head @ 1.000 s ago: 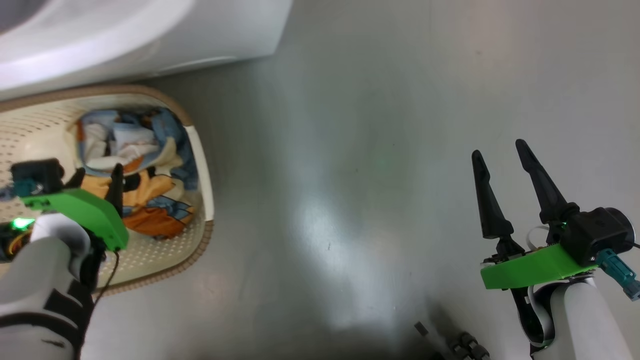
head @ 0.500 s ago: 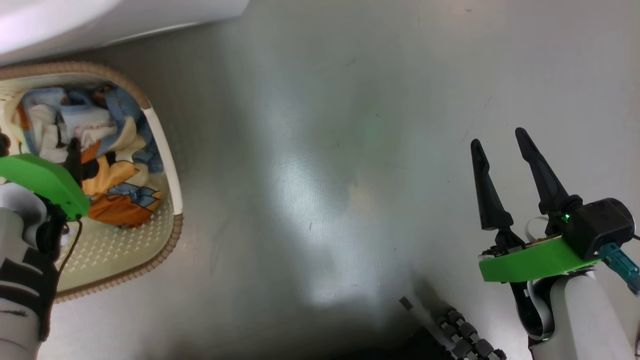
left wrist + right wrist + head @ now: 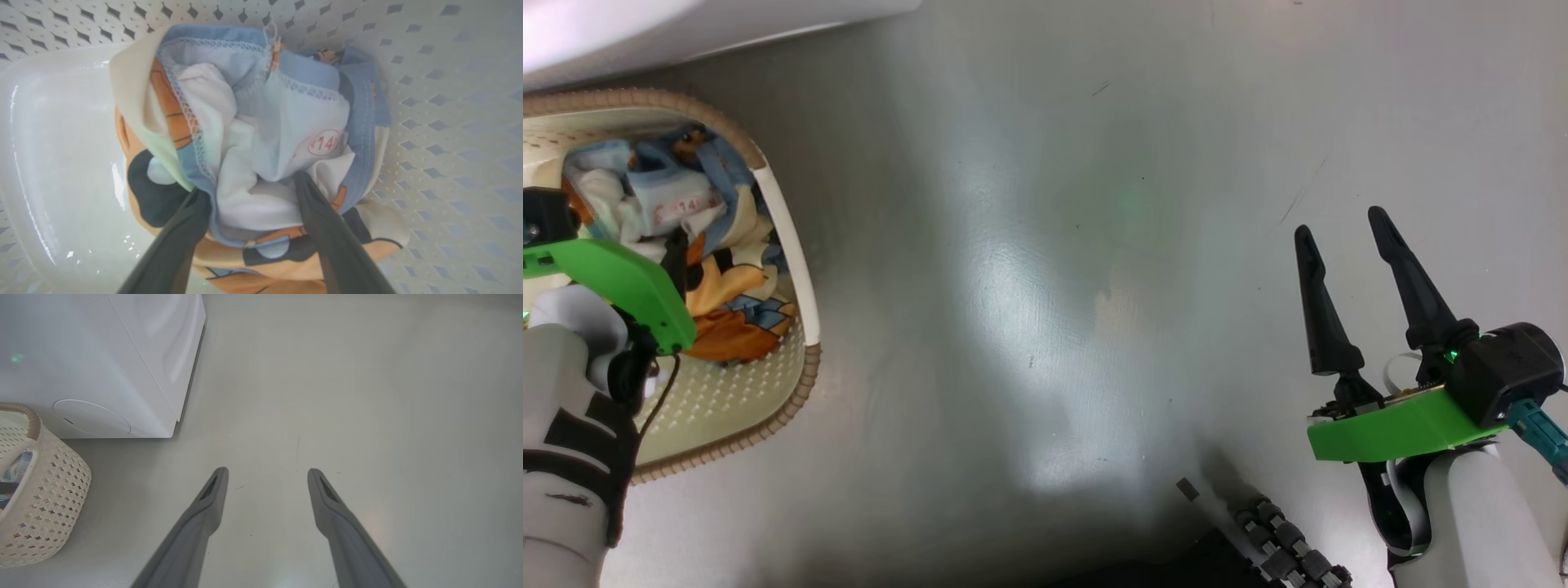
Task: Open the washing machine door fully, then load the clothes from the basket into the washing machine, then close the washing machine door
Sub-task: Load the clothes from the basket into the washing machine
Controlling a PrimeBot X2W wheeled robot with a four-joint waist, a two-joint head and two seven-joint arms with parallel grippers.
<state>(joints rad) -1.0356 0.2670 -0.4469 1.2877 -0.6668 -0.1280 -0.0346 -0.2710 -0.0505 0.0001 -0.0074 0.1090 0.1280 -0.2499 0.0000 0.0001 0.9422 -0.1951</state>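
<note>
Two long fingers (image 3: 327, 228) of the left end effector (image 3: 250, 185) stand spread wide, reaching down into the basket (image 3: 805, 384) with their tips pushed into the clothes (image 3: 261, 122). A white and pale-blue fold bulges up between the tips, and orange and cream cloth lies under and outside them. The fingers straddle the fold without pinching it. In the head view the heap of clothes is longer than it is wide. Its long axis runs from the basket's far end, nearest the washing machine (image 3: 102, 355), back toward the robot along the basket's right-hand wall. The basket stands upright on the floor (image 3: 1054, 286), mouth up, just in front of the machine's lower corner. The right end effector (image 3: 1339, 224) hangs over the floor well to the right of the basket, its fingers spread and pointing away from the robot.
</note>
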